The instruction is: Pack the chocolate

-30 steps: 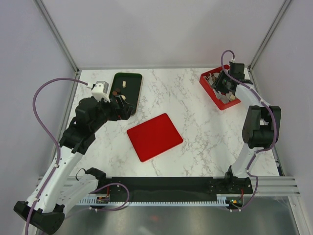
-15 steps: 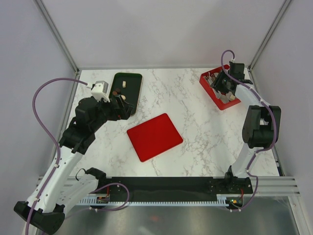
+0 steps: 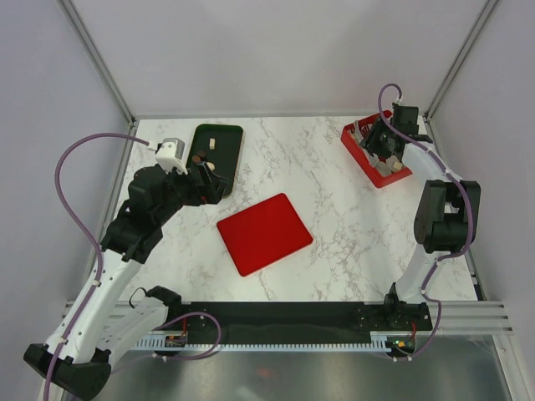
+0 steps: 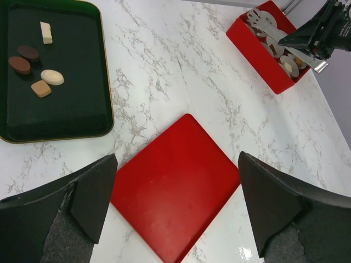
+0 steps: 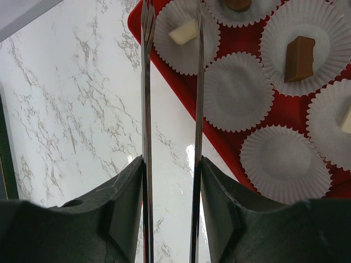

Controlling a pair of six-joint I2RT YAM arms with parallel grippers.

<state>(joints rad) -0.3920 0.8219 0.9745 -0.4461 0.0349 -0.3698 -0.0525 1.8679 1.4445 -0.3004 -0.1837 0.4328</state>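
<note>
Mostly chocolate (image 4: 52,77) loose on dark tray (image 4: 82,109), few pieces in paper cups (image 5: 238,90). Likely light, smooth, easily marred: pinch gently across middle. Empty left end effector (image 4: 176,164) spread wide; right end effector (image 5: 171,164) pinching tongs (image 5: 199,82).

The right wrist view's edges are cropping the red box (image 5: 219,136), several paper cups (image 5: 326,104) and the tongs (image 5: 146,109); overhead, the right tool (image 3: 380,144) is hiding part of that box.

Chocolate (image 4: 20,64) is brown and cream, tray (image 4: 82,112) dark green, table (image 4: 164,66) grey-veined white.
</note>
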